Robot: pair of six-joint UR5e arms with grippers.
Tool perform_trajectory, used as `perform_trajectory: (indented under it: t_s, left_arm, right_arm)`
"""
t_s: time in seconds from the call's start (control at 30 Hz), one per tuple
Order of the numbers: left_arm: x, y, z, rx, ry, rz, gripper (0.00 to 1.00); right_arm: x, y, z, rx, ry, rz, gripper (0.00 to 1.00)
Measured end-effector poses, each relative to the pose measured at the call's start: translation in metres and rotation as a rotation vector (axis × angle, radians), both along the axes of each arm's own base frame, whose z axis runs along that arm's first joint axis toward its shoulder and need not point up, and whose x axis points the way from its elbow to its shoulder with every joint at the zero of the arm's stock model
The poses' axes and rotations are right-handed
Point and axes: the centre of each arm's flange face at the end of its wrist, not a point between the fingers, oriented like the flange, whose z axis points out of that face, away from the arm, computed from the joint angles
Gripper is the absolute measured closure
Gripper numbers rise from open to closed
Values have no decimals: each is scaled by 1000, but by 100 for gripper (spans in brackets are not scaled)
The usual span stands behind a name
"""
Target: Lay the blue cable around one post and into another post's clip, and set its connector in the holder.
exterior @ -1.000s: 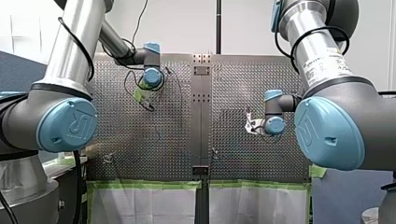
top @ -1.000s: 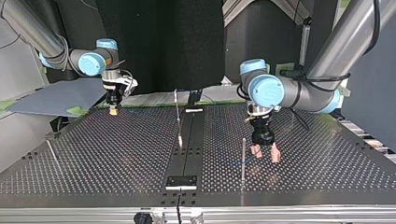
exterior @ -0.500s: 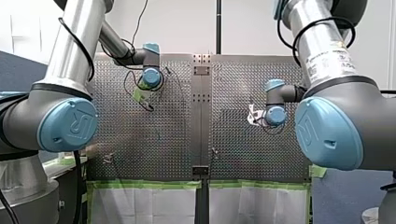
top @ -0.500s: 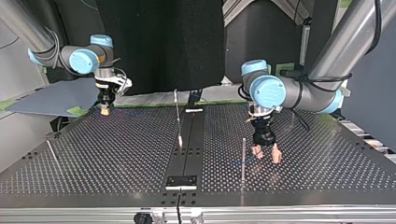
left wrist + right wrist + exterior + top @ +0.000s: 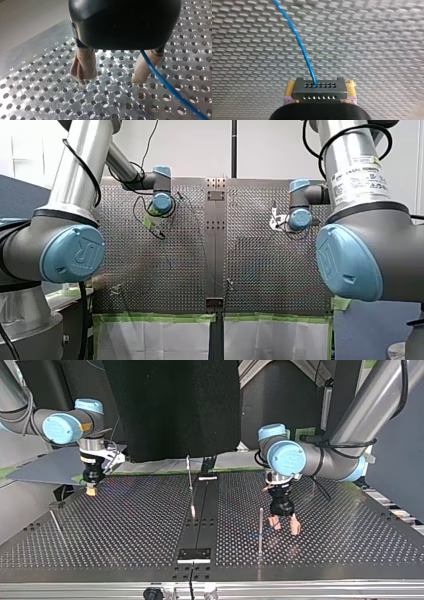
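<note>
My right gripper is shut on the dark connector, its yellow pads on either side, and the blue cable runs out ahead of it over the perforated plate. In the top view this gripper hangs low at the far left of the table. My left gripper stands open just above the plate, right of a thin upright post. In the left wrist view its beige fingers hold nothing, and the blue cable passes beside one finger. The cable barely shows in the top view.
A second post stands tilted over the dark centre strip, with a small black plate near the front edge. A third thin post leans at the top view's left. A grey board lies beyond the table.
My right arm has carried the connector toward the top view's left, upward in the front view. My left arm has stayed where it was, fingers still open.
</note>
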Motion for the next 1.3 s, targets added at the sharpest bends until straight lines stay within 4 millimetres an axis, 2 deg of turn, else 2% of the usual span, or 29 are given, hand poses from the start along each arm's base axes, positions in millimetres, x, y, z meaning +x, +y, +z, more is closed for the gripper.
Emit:
perform_trajectory:
  t_s: [0.3, 0.43, 0.57, 0.63, 0.8, 1.07, 1.3]
  left_arm:
    - [0, -2, 0, -15, -3, -23, 0]
    - [1, -2, 0, -20, -4, -25, 0]
    - [1, -2, 0, -21, -4, -25, 0]
    - [1, -1, 0, -21, -4, -24, 0]
    - [1, -1, 0, -20, -4, -22, 0]
    - [1, -1, 0, -20, -2, -23, 0]
    - [0, -3, 0, -20, -1, -28, 0]
  right_arm:
    - [-19, -7, 95, -97, 4, -16, 99]
    - [-30, -4, 136, -141, 28, -14, 99]
    - [-39, 6, 163, -157, 59, -20, 99]
    - [-43, 10, 169, -151, 74, -25, 99]
    - [-52, 14, 159, -97, 95, -36, 99]
    - [-68, 21, 118, 23, 94, -38, 99]
    - [-79, 11, 86, 70, 88, -7, 99]
